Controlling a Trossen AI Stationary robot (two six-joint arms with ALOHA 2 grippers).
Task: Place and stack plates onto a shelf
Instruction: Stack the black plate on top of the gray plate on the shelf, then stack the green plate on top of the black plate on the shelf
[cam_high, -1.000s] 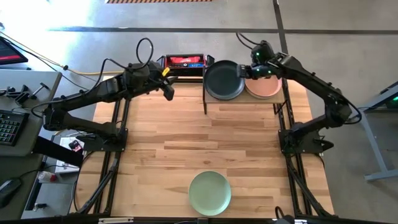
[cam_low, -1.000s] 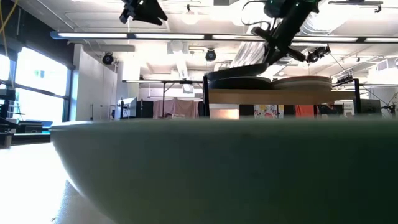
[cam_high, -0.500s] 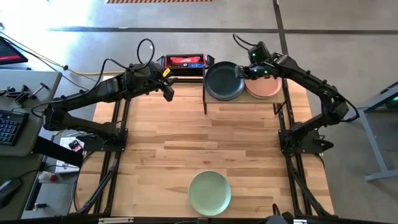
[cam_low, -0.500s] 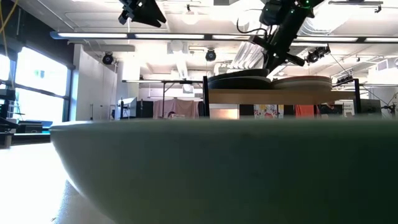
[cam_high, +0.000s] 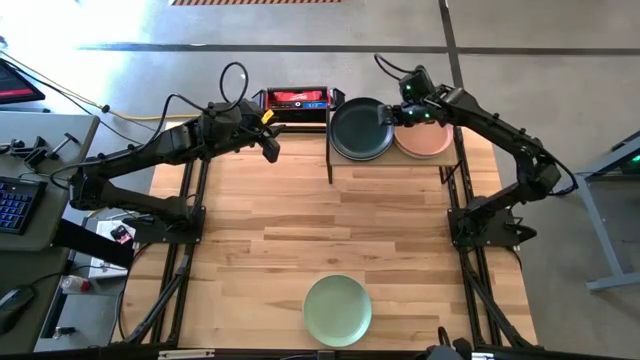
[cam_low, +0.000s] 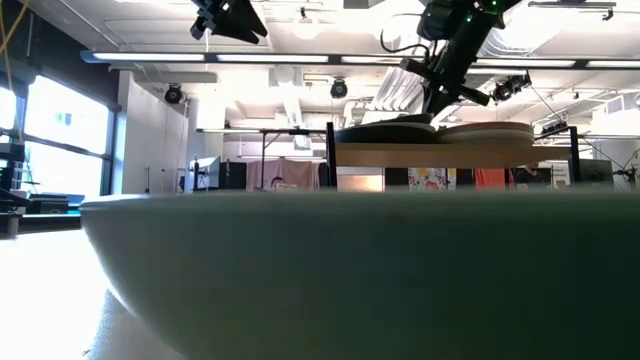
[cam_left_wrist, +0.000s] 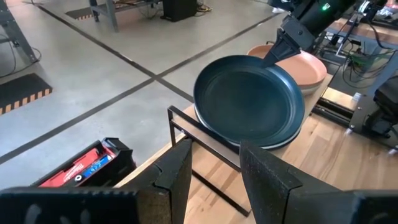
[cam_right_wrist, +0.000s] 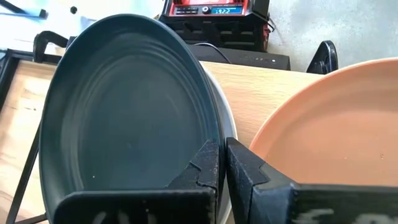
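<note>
A black plate (cam_high: 360, 128) lies on top of a pale plate (cam_right_wrist: 222, 124) on the left half of the shelf (cam_low: 430, 153). A peach plate (cam_high: 426, 140) sits beside it on the right half. A pale green plate (cam_high: 337, 309) rests flat on the table near its near edge and fills the low view's foreground (cam_low: 350, 270). My right gripper (cam_high: 388, 116) is at the black plate's right rim, shut on it. My left gripper (cam_high: 270, 150) hangs open above the table's far left part, left of the shelf, touching nothing. My right gripper (cam_right_wrist: 222, 163) pinches the black plate's right rim (cam_right_wrist: 210, 138) between its two fingers, one above the rim and one below. The fingers slant down from the table's right side. The plate lies almost level on the pale plate beneath it.
A red and black box (cam_high: 295, 98) stands just past the table's far edge, left of the shelf. The shelf's thin black frame posts (cam_high: 329, 160) stand at its corners. Bare slatted tabletop (cam_high: 330, 230) stretches between the shelf and the green plate.
My right gripper has moved a little toward the table's left and down. The black plate, earlier tilted with its right rim raised, now lies nearly flat on the stack. In the last half second nothing has moved.
</note>
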